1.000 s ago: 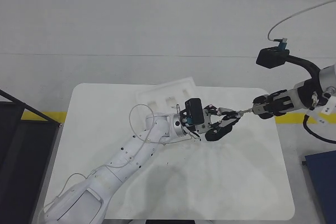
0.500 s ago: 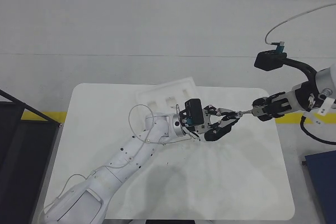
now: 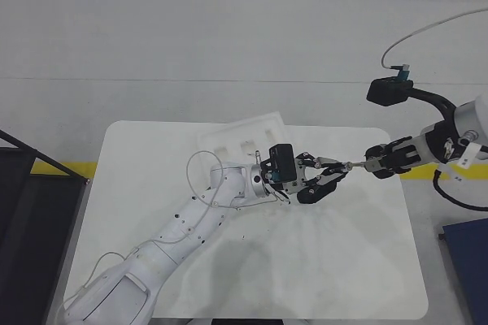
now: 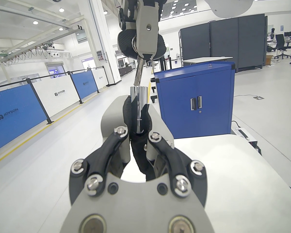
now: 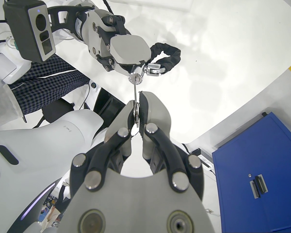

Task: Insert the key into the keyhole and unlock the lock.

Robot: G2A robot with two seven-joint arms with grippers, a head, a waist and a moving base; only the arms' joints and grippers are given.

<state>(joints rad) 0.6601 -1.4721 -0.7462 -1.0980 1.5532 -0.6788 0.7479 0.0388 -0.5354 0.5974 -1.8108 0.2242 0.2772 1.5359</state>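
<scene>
Grey left gripper [image 4: 136, 113] is clenched on the chrome lock [image 4: 138, 98], holding it above the white table [image 3: 350, 260], while the right gripper [image 5: 135, 109] pinches the key [image 5: 135, 92], whose tip meets the keyhole. The grasping looks done; I judge that pushing fully in and turning are left. A blue cabinet [image 4: 196, 103] stands beside the table in a bright hall.

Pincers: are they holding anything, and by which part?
Left pincer grips the lock by its chrome barrel; right pincer pinches the key by its head.
</scene>
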